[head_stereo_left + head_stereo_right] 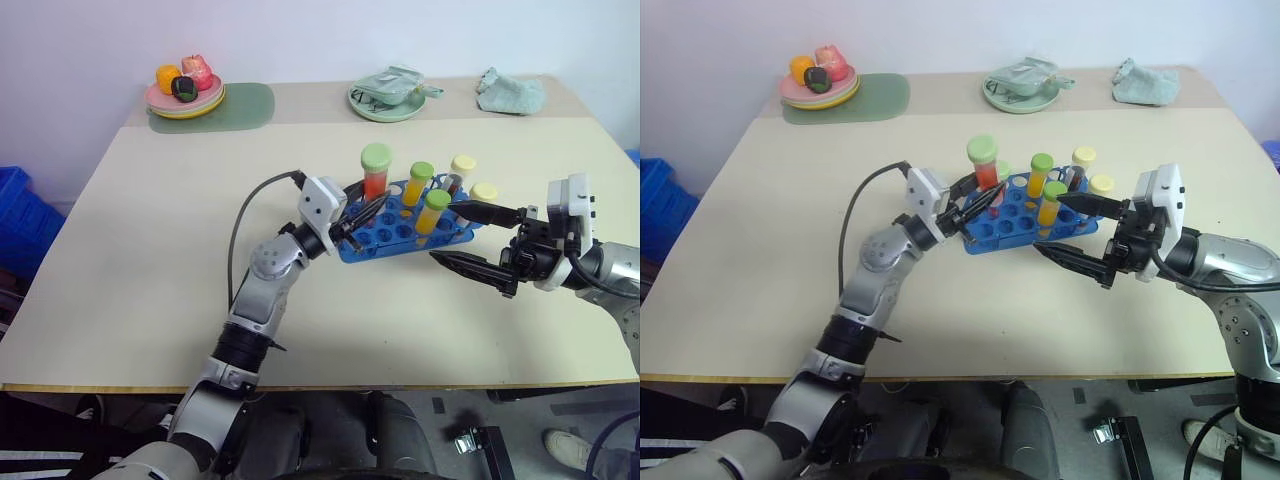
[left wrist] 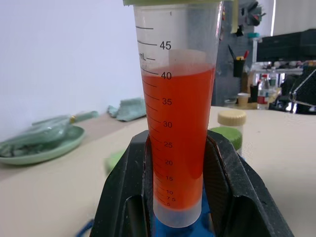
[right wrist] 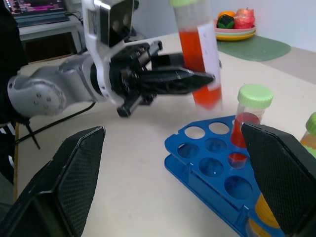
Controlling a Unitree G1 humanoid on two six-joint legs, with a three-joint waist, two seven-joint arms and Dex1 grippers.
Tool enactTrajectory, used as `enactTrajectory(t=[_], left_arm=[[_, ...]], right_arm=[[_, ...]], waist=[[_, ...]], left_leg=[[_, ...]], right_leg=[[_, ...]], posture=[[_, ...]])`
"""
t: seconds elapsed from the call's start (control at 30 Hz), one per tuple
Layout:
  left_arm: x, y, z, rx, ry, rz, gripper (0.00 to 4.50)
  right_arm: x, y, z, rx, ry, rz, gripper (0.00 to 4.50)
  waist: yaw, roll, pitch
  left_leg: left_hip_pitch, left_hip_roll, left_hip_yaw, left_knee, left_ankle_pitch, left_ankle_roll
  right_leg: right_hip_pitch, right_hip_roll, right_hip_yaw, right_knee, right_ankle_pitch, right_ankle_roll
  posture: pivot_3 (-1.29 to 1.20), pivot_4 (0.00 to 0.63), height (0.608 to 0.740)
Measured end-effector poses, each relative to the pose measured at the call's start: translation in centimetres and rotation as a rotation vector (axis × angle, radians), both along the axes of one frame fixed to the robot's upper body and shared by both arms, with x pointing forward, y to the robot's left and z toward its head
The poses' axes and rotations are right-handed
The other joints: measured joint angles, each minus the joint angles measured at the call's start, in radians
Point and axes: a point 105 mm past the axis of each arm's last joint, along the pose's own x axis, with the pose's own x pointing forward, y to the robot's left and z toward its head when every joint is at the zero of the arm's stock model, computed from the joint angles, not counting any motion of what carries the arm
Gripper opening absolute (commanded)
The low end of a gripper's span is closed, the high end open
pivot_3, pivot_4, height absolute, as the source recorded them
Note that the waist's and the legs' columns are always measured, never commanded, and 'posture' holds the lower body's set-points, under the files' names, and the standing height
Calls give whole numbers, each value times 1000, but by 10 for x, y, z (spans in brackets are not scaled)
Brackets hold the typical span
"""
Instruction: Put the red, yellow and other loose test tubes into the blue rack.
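The red test tube (image 1: 376,172) was held upright in the left end effector (image 1: 362,213), whose two black fingers (image 2: 129,187) were clamped on its lower part, so that its green cap stood at the top and its long axis ran close to vertical. It was carried above the near left corner of the blue rack (image 1: 402,232), which lay on the tabletop (image 1: 140,260) between the two arms. From the right wrist view the tube's rounded base was seen hanging just above and slightly outside the empty holes at that corner, not yet inside any of them.

The coming move was judged to turn on this relation: the tube's axis still leaned a little from the axis of the holes, so that a short shift over a free hole and a straight descent would be called for, along with a slight turning of the wrist. Several capped tubes already stood in the rack's farther rows.

The right end effector (image 1: 484,240) was held at the rack's right end with its fingers wide apart and nothing between them; the left arm was plainly the one placed to seat the tube.
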Motion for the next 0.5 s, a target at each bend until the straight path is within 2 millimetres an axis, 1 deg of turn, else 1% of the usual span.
enactTrajectory(t=[0.27,0.4,0.5], left_arm=[[-4,-11,-19,75,-35,-19,893],[1,-15,-31,132,-38,8,893],[4,-18,-33,150,-54,21,893]], right_arm=[[-2,-1,0,-5,-4,-26,4500],[-3,-1,-2,-6,3,-33,4500],[-3,-5,-2,-3,5,-52,4500]], waist=[[2,0,0],[1,0,0],[2,0,0]], left_leg=[[0,0,1,0,0,0],[0,0,1,0,0,0],[0,0,1,0,0,1]], right_leg=[[0,0,0,0,0,0],[0,0,0,0,0,0],[0,0,1,0,0,0]], posture=[[0,150,740],[0,150,740],[0,150,740]])
